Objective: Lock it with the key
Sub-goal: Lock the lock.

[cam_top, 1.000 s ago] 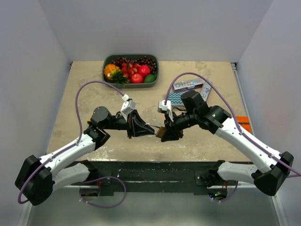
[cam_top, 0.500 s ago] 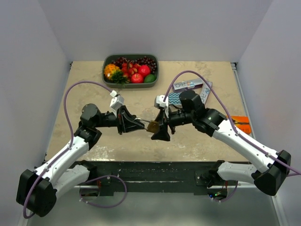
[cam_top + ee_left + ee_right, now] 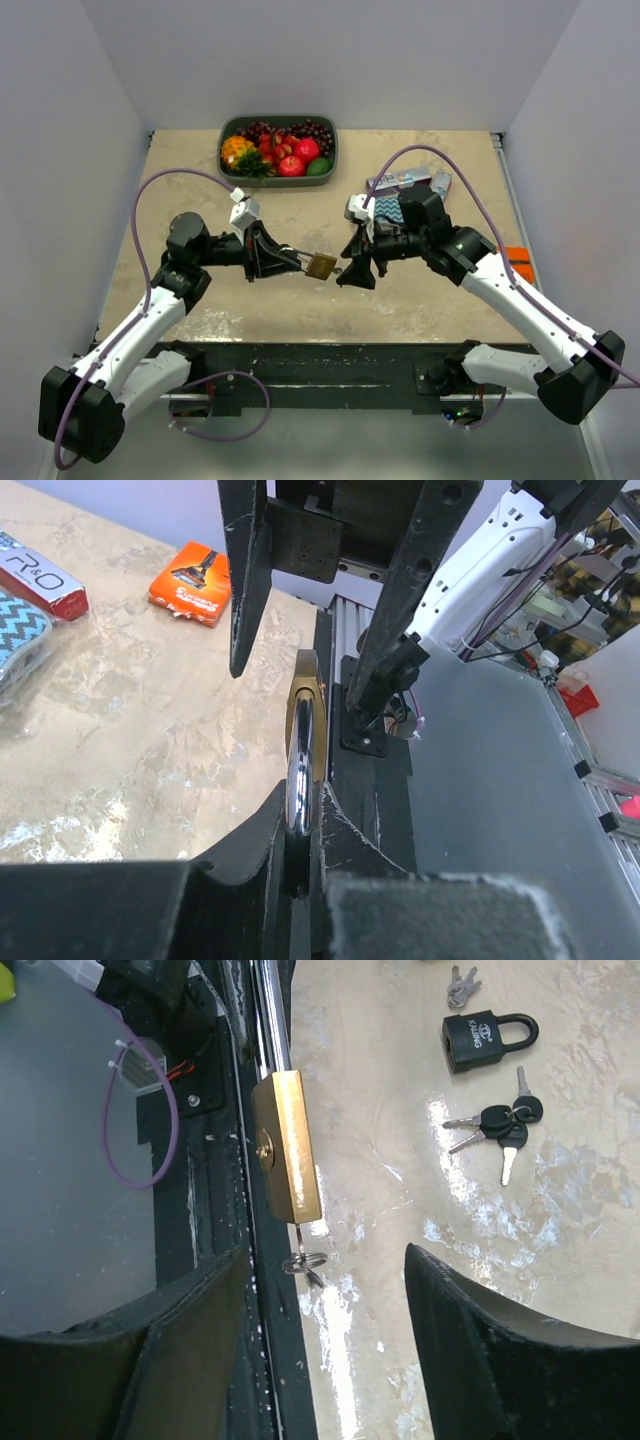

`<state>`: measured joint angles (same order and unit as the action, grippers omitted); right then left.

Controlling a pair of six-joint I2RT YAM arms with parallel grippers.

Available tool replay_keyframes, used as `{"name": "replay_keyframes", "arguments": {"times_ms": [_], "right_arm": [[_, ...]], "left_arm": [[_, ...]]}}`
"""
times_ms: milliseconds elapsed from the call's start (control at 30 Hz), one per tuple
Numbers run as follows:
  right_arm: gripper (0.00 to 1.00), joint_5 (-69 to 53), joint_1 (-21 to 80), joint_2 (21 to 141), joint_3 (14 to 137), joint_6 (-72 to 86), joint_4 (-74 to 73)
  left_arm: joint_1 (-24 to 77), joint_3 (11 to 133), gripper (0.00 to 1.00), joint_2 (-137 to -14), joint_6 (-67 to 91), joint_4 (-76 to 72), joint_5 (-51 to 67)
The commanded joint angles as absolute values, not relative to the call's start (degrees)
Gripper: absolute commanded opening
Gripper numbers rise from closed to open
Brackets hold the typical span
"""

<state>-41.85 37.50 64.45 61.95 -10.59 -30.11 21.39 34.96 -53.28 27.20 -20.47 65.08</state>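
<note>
A brass padlock (image 3: 321, 265) hangs in the air between the arms, with my left gripper (image 3: 297, 262) shut on its chrome shackle (image 3: 300, 770). The left wrist view shows the shackle pinched between the fingers of that gripper (image 3: 300, 830) and the brass body (image 3: 306, 695) beyond. A small key (image 3: 303, 1259) with a ring sticks out of the padlock's (image 3: 285, 1145) bottom end. My right gripper (image 3: 353, 273) is open just right of the lock. In the right wrist view its fingers (image 3: 495, 1340) stand wide, the key lies ahead of the right gripper (image 3: 320, 1330), and nothing touches the pads.
A black padlock (image 3: 485, 1038) and a bunch of black-headed keys (image 3: 500, 1128) lie on the table, with more keys (image 3: 460, 985) beyond. A green fruit tray (image 3: 331, 150) stands at the back. Boxes (image 3: 400, 180) and an orange packet (image 3: 195, 578) lie right.
My right gripper has let go at the padlock's key end, opened wide and drawn back to the right. The left gripper has carried the padlock a little left and farther from the front edge.
</note>
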Motion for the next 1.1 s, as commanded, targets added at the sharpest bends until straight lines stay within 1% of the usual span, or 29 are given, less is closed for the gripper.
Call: {"name": "replay_keyframes", "arguments": {"times_ms": [0,133,200,233,267,333,367,433,467,633,767,933,1067], "right_arm": [[0.65,-44.38,37.53,64.51,64.77,-11.25,-28.83],[0.59,-45.70,37.62,65.92,65.48,-11.25,-26.81],[0.52,-46.23,37.62,66.35,65.57,-11.25,-26.37],[0.47,-46.23,37.70,66.88,65.57,-11.42,-26.45],[0.35,-46.40,37.62,67.06,65.65,-11.60,-26.80],[0.25,-46.58,37.71,67.76,66.00,-12.91,-28.73],[0.17,-47.02,37.71,67.85,66.01,-13.53,-29.52],[0.09,-47.11,37.62,67.85,65.83,-13.01,-30.58],[0.00,-47.20,37.53,68.03,65.83,-12.14,-31.02],[0.00,-46.14,36.92,66.98,63.99,-11.69,-33.48],[0.00,-48.59,32.26,66.27,60.30,-5.90,-32.08],[0.00,-49.92,29.97,65.66,57.66,-5.10,-31.73],[0.00,-49.75,27.69,65.74,56.60,-5.19,-31.73]], "left_arm": [[21.09,37.36,0.00,-52.74,28.56,-26.62,66.88],[21.18,37.00,0.00,-52.56,28.92,-26.72,66.97],[21.09,36.91,0.00,-52.38,29.26,-26.81,66.80],[21.09,36.83,0.00,-52.30,29.44,-26.98,66.71],[21.09,36.83,0.00,-52.38,29.62,-26.98,66.62],[21.09,36.74,0.00,-52.12,29.97,-26.98,66.36],[21.09,36.65,0.00,-52.12,29.97,-26.90,66.01],[20.57,36.48,0.00,-52.21,30.06,-26.54,65.48],[20.22,36.13,0.00,-52.38,30.84,-26.98,65.22],[17.06,35.86,0.00,-54.75,34.45,-33.30,65.21],[12.40,38.05,0.00,-57.65,36.20,-35.41,66.09],[7.30,37.53,0.00,-62.84,45.69,-49.20,66.53],[5.54,38.41,0.00,-64.60,47.55,-51.42,67.50]]}}
